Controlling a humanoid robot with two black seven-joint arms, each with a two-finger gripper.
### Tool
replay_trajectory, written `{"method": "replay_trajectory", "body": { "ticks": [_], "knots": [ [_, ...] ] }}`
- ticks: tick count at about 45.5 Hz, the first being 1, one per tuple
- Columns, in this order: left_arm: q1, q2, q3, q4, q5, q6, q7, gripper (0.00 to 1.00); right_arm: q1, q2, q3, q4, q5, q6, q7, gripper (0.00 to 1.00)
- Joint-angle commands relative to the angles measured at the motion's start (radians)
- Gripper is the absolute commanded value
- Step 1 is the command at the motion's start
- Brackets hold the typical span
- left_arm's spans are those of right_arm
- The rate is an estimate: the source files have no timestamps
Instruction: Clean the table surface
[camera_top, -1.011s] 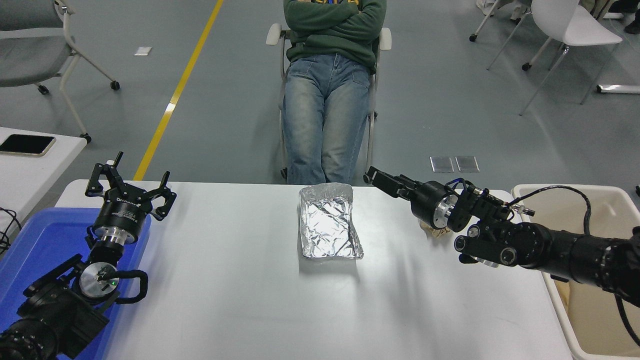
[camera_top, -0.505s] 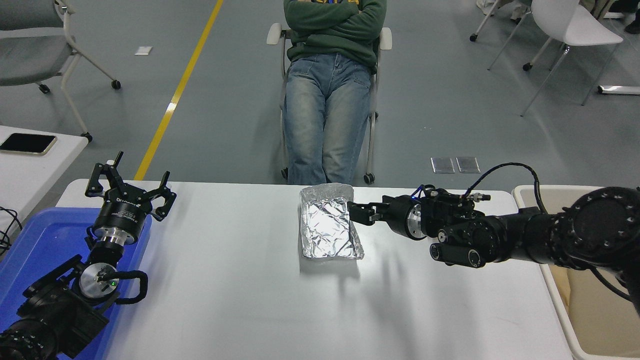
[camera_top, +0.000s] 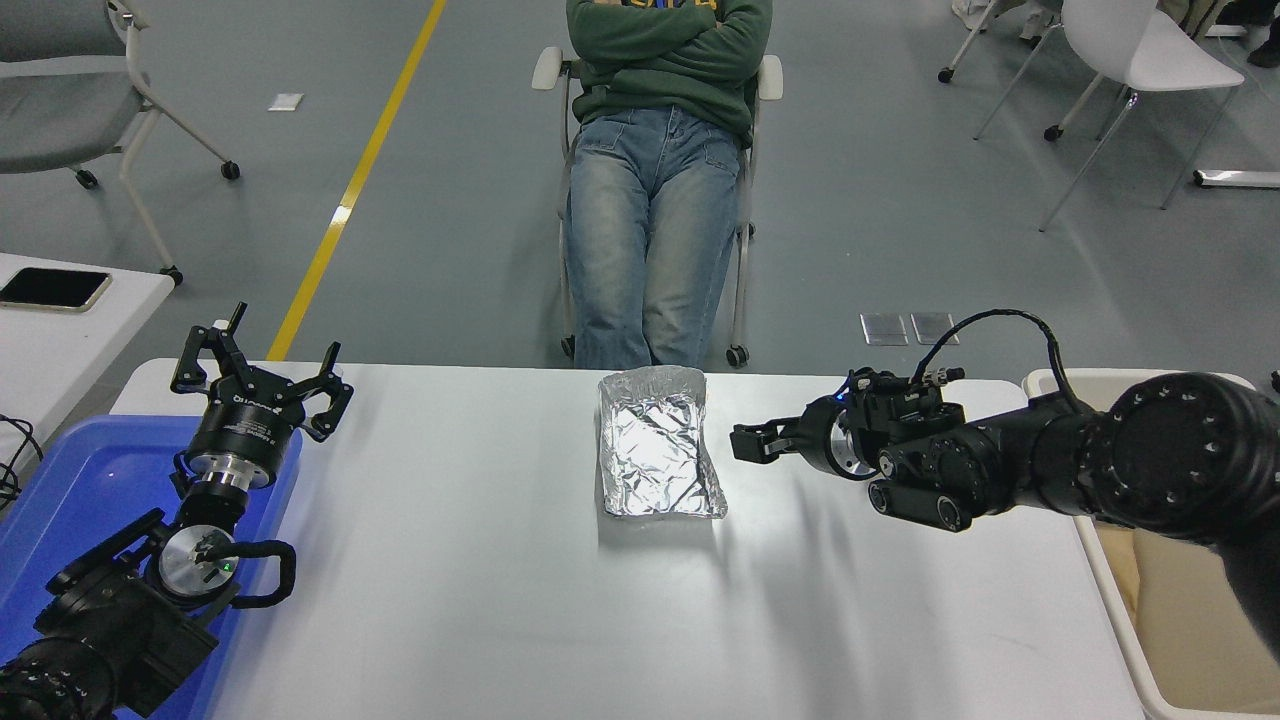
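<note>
The table surface (camera_top: 480, 600) is a wide white top with rounded corners. A crumpled silver foil tray (camera_top: 660, 450) lies on it near the far edge, at the middle. My right gripper (camera_top: 748, 444) reaches in from the right and points left at the foil tray, stopping a short gap from its right side; its jaws are seen edge-on and nothing shows in them. My left gripper (camera_top: 262, 368) is parked at the lower left over the blue bin, open and empty.
A blue bin (camera_top: 70, 480) sits at the table's left end under the left arm. A beige bin (camera_top: 1120, 590) stands off the right end. A person (camera_top: 660, 200) sits in a chair at the far side. A side table holds a phone (camera_top: 55, 288).
The right arm came down at the foil tray's right side, then drew back a little to the right. The left arm stayed still.
</note>
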Motion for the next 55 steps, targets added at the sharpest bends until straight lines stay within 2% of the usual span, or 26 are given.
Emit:
{"method": "replay_trajectory", "body": {
  "ticks": [1,41,55],
  "knots": [
    [0.000,0.000,0.000,0.000,0.000,0.000,0.000,1.00,0.005,0.002,0.109,0.050,0.014,0.051,-0.006,1.00],
    [0.000,0.000,0.000,0.001,0.000,0.000,0.000,1.00,-0.083,0.002,0.132,0.076,-0.006,0.049,-0.008,1.00],
    [0.000,0.000,0.000,0.000,0.000,-0.001,0.000,1.00,-0.090,0.002,0.224,0.072,0.011,0.052,-0.008,1.00]
  ]
}}
